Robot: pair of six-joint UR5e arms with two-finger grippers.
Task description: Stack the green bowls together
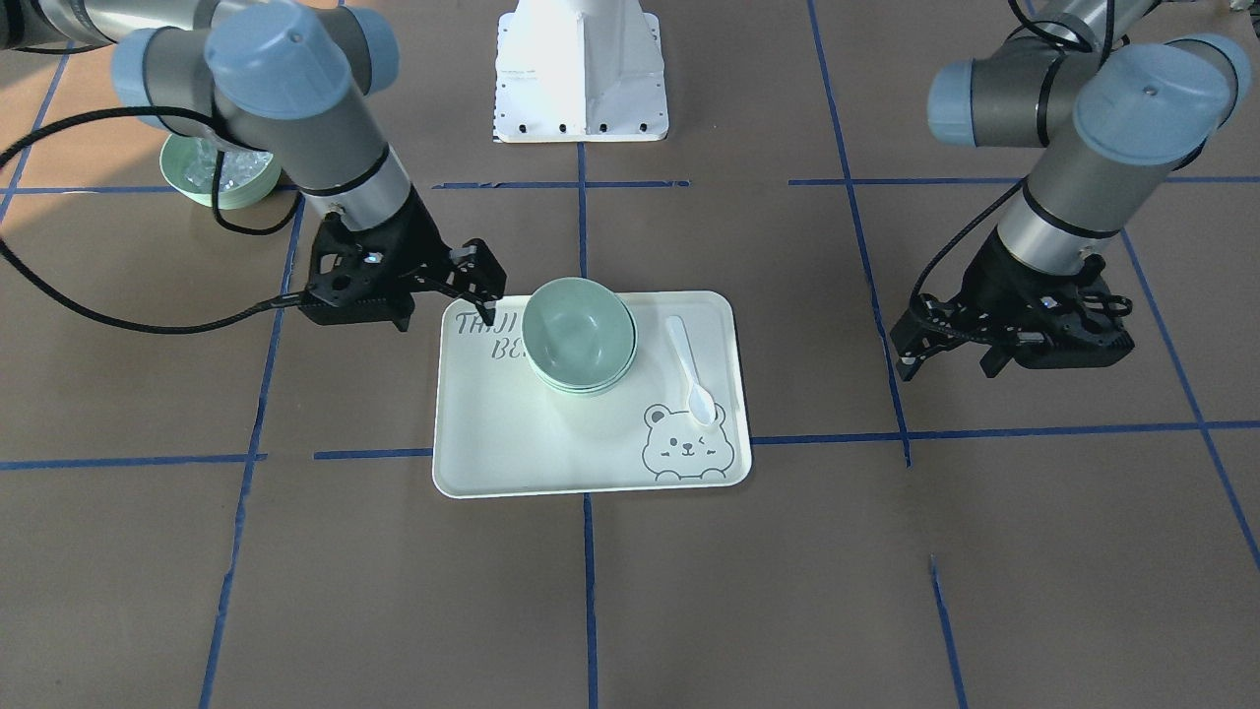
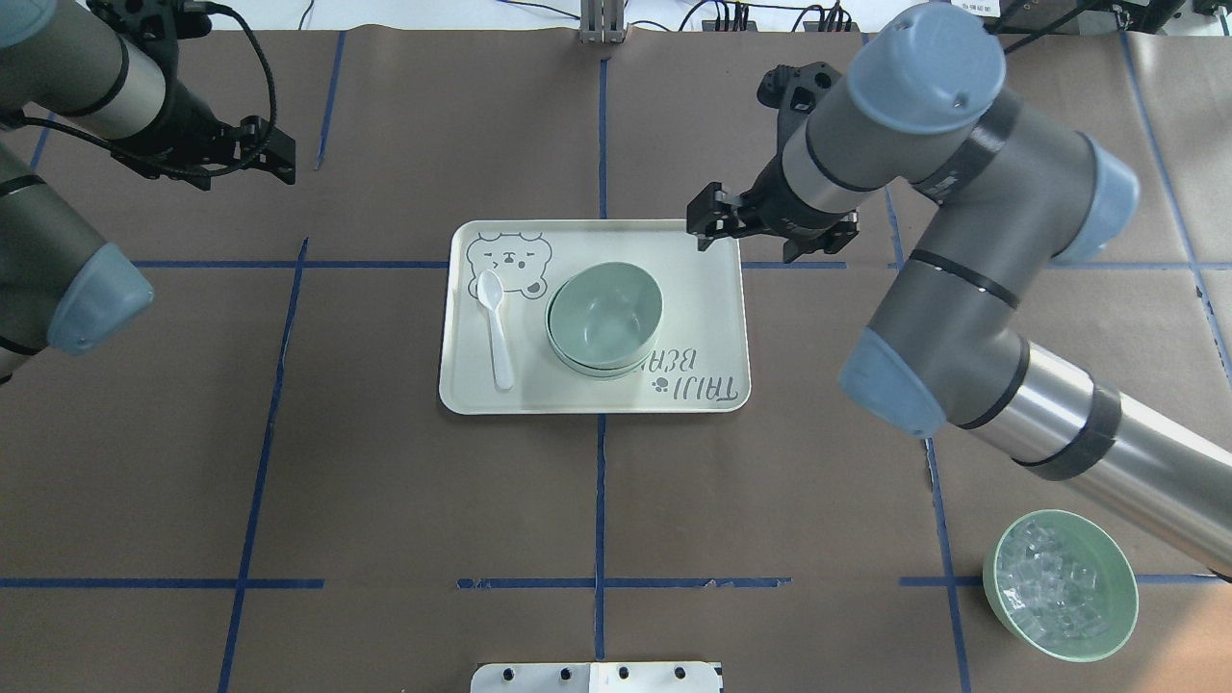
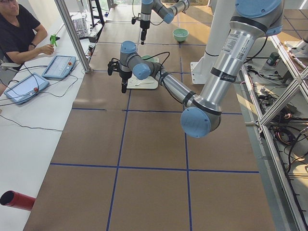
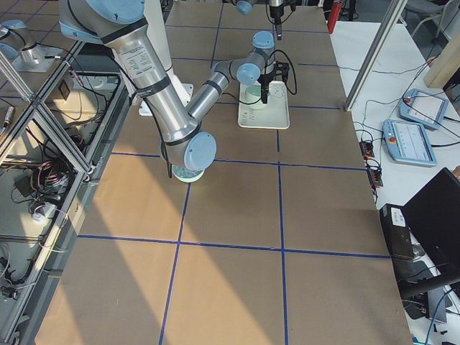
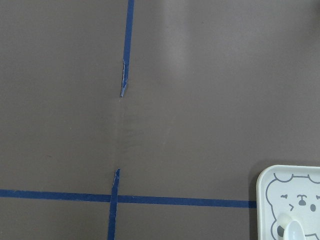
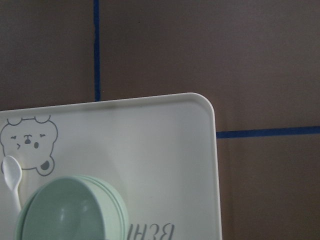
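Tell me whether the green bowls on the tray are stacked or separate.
Stacked: the green bowls sit nested upright, rims layered, on the tray.

left claw (image 2: 287,159): jaws spread, empty, facing down | right claw (image 2: 697,223): jaws spread, empty, facing down

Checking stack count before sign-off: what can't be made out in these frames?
Count of pale green plastic bowls stacked on the cream tray: overhead, the top bowl hides the lower ones; only rim edges show.
Green bowl of clear cubes: front-facing view, right arm covers part.
White plastic spoon: left wrist view, cut off by the bottom edge.
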